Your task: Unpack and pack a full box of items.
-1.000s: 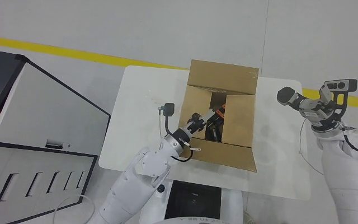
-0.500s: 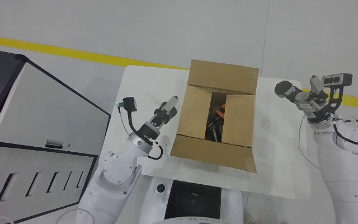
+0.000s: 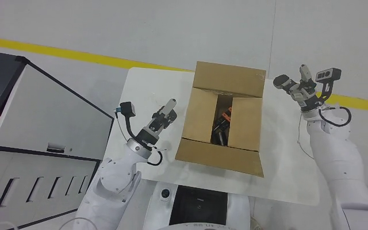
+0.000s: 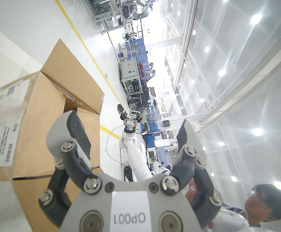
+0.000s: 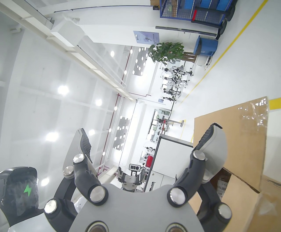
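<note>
A white table (image 3: pixel 141 86) stands on the floor (image 3: pixel 172 29). A yellow line (image 3: pixel 57 53) runs behind it. A big cabinet (image 3: pixel 52 109) (white, dark edges) sits beside the table.

cardboard box (image 3: pixel 229 123) | flaps open (four spread) | mid-table | dark items (image 3: pixel 221 127) inside

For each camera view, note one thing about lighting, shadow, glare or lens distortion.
Top view: even light; the open brown cardboard box is shadowed inside. Left wrist view: white ceiling lamps flare, and the wide lens bends the hall around the open left hand. Right wrist view: similar glare behind the open right hand.
</note>
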